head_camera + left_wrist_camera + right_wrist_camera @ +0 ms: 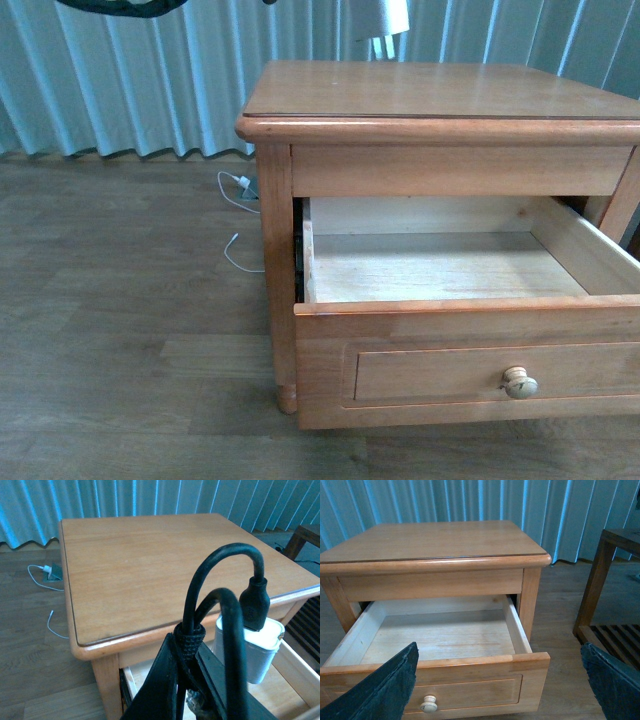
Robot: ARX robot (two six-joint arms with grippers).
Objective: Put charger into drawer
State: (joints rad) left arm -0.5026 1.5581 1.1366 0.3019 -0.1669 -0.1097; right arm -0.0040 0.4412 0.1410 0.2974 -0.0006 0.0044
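Drawer (440,270) in front view stands pulled out of the nightstand (440,90). Left wrist view: left gripper (187,652) pinches the black cable (220,560) of the charger (255,650), whose white body hangs just beside its fingers, over the drawer. Right wrist view: right gripper (500,680) gapes wide, drawer just ahead.

Wood-plank floor (120,300) carries nightstand (440,90); thin white cable (243,182) lies beside it.
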